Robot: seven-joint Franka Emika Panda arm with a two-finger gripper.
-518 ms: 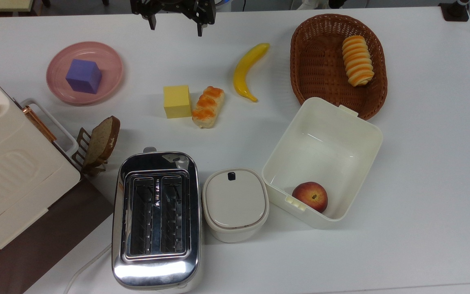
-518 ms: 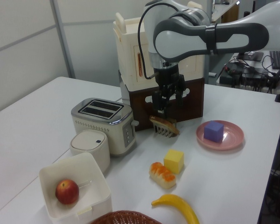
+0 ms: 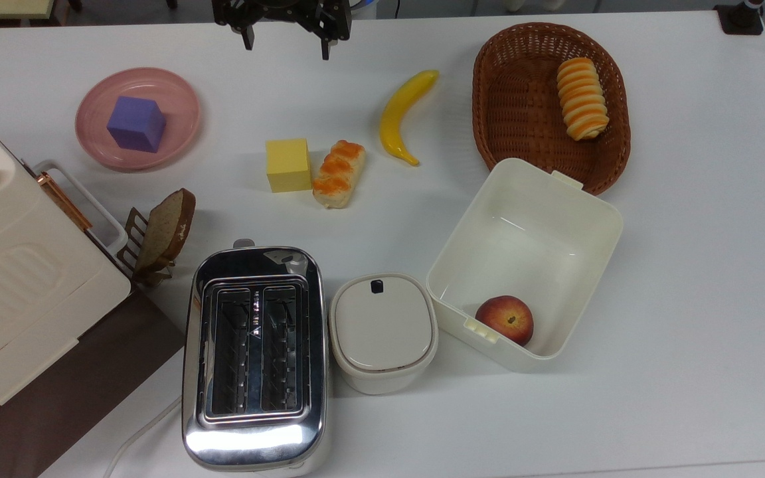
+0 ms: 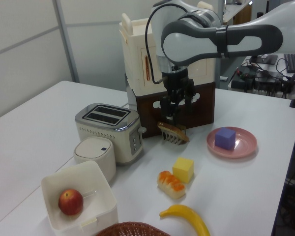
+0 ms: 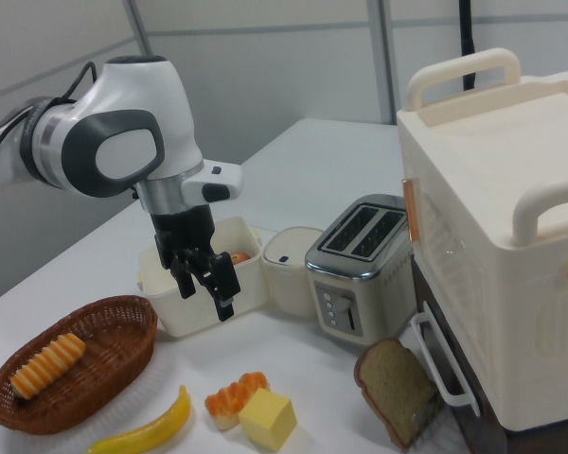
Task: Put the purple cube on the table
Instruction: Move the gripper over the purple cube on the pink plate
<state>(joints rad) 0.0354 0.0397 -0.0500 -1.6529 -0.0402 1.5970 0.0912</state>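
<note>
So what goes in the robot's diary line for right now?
hand: open, empty, raised | purple cube: on pink plate | table: cube not there yet

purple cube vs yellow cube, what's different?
The purple cube is blue-violet; the yellow cube is pale yellow. The purple cube sits on the pink plate; the yellow cube rests directly on the table, touching a glazed pastry. Both are plain blocks of similar size.

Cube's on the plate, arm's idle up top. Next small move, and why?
Probably traverse the open end effector toward the top view's left, over the purple cube: the cube sits untouched on the pink plate, and the end effector hangs well apart from it.
</note>
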